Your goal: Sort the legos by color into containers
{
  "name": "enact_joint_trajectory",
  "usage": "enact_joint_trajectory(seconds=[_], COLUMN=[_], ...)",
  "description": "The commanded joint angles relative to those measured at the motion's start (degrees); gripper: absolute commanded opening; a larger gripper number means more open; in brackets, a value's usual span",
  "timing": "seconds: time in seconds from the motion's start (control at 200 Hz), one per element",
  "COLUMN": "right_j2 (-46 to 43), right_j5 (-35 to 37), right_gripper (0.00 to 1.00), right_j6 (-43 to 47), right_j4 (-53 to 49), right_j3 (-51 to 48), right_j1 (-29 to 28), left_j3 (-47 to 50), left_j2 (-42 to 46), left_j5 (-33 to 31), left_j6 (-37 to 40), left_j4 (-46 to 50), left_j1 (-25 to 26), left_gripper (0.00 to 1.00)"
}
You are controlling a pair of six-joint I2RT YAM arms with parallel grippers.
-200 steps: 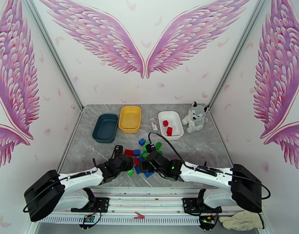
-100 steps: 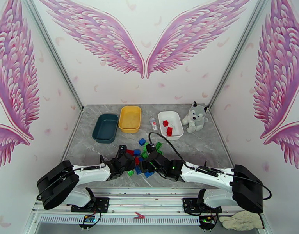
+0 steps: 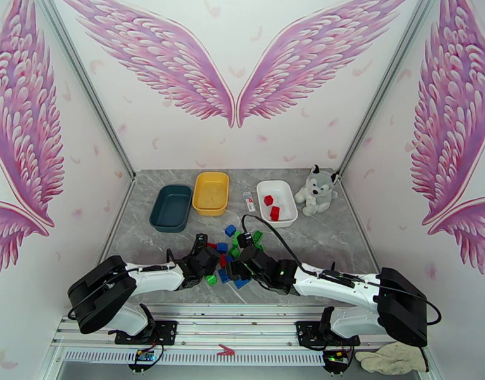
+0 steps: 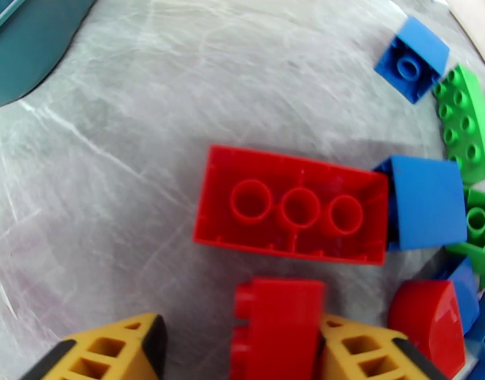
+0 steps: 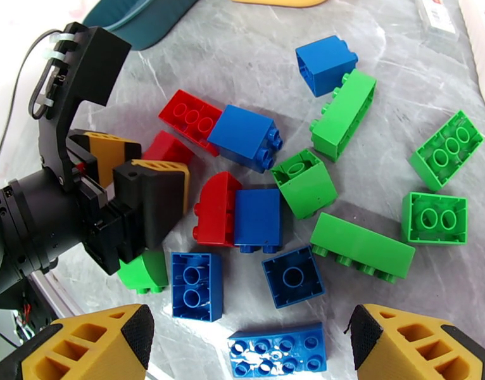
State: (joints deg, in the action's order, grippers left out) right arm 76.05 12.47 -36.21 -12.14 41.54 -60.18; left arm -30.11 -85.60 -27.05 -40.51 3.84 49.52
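The legos lie in a mixed red, green and blue pile (image 3: 233, 254) at the near middle of the table. My left gripper (image 4: 236, 353) is low at the pile's left edge, with a small red brick (image 4: 277, 327) between its fingers. The brick touches the right finger (image 4: 363, 349); a gap separates it from the left finger (image 4: 109, 349). Just beyond lies an upturned red oblong brick (image 4: 293, 213). My right gripper (image 5: 255, 349) hangs open above blue bricks (image 5: 196, 286). Farther back stand the teal tray (image 3: 160, 216), the yellow tray (image 3: 211, 194) and the white tray (image 3: 283, 197), which holds two red bricks (image 3: 275, 213).
A plush husky (image 3: 315, 190) sits right of the white tray, and a small white-and-red tube (image 3: 248, 200) lies between the yellow and white trays. The two grippers are close together over the pile. Bare marble stretches between the pile and the trays.
My left arm has reached forward and right into the pile, and its jaws have narrowed around the small red brick. The right arm has not moved.
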Motion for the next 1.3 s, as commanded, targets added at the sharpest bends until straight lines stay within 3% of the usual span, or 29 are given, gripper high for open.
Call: enact_joint_trajectory(seconds=[0.0, 0.185, 0.42, 0.625, 0.76, 0.98, 1.145, 1.295], right_j2=[-1.7, -2.9, -5.6, -10.3, -14.8, -22.6, -27.0, -29.7], right_j5=[1.7, 2.3, 5.1, 9.0, 10.6, 8.0, 5.6, 3.9], right_gripper=[0.88, 0.88, 0.90, 0.93, 0.96, 1.00, 1.00, 1.00], right_j6=[-0.8, -0.8, 0.2, 1.0, 0.9, -0.1, -0.2, -0.4], right_j4=[-0.1, -0.5, -3.3, -7.9, -9.0, -9.1, -9.8, -10.9], right_j3=[-0.8, -1.3, -0.2, 1.3, 0.6, -1.9, -2.9, -4.4], right_j1=[-0.5, -0.5, 0.1, 1.7, 5.5, 16.7, 23.0, 25.2], left_j3=[-0.6, 0.2, 0.3, -7.6, -17.6, -33.8, -47.1, -59.5], left_j2=[1.4, 7.4, 15.6, 15.3, 9.8, -6.0, -19.2, -29.7], left_j5=[3.1, 3.3, 5.1, 6.8, 10.1, 18.0, 26.6, 31.7], left_j6=[0.2, 0.8, 2.7, 6.7, 10.1, 13.0, 11.6, 9.0], left_j4=[-0.4, 1.8, 5.1, 8.5, 8.0, 2.0, -4.3, -6.2], left_j1=[0.4, 0.9, 0.8, -0.3, -1.0, -2.0, -3.7, -5.2], left_gripper=[0.48, 0.33, 0.25, 0.20, 0.17, 0.14, 0.10, 0.08])
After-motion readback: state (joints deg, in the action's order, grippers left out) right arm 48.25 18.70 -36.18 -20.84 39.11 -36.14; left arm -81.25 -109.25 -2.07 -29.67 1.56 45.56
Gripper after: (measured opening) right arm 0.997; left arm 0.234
